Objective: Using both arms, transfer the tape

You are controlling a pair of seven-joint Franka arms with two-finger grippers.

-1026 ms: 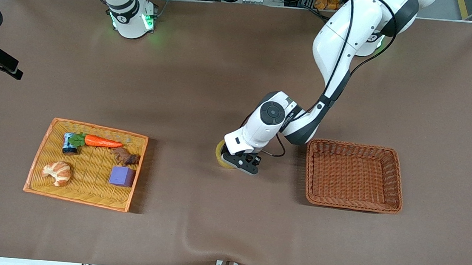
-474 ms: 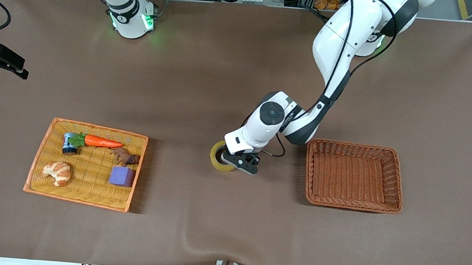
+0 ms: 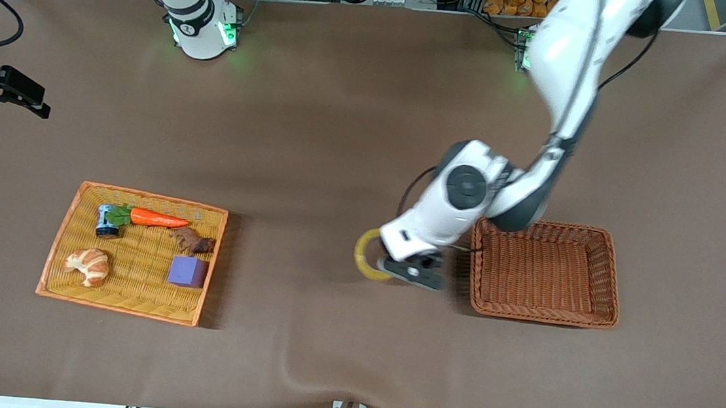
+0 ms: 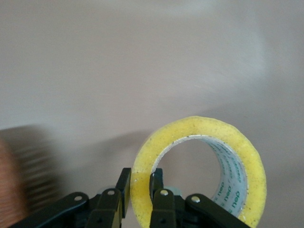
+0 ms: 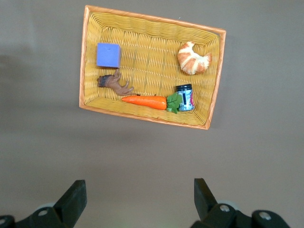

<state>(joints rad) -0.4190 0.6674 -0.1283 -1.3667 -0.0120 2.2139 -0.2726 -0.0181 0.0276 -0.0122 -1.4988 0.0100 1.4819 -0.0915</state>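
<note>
The tape point(image 3: 366, 257) is a yellowish ring with a pale inner core. My left gripper point(image 3: 391, 269) is shut on its wall and holds it above the table, close beside the brown wicker basket point(image 3: 613, 278). In the left wrist view the tape point(image 4: 199, 127) is roughly flat, its wall pinched between the two fingers of the left gripper point(image 4: 141, 179). My right gripper point(image 3: 14, 93) waits open and empty in the air at the right arm's end of the table. In the right wrist view the right gripper point(image 5: 140, 190) has its jaws wide apart over bare table.
A yellow wicker tray point(image 3: 141, 257) toward the right arm's end holds a carrot point(image 3: 158, 218), a croissant point(image 3: 87, 265), a purple block point(image 3: 187, 271), a small jar point(image 3: 108, 221) and a brown object point(image 3: 192, 240). The right wrist view shows the same tray point(image 5: 152, 19). The brown basket holds nothing.
My left gripper has lifted the tape off the table and carried it toward the brown basket. The right gripper has shifted only slightly.
</note>
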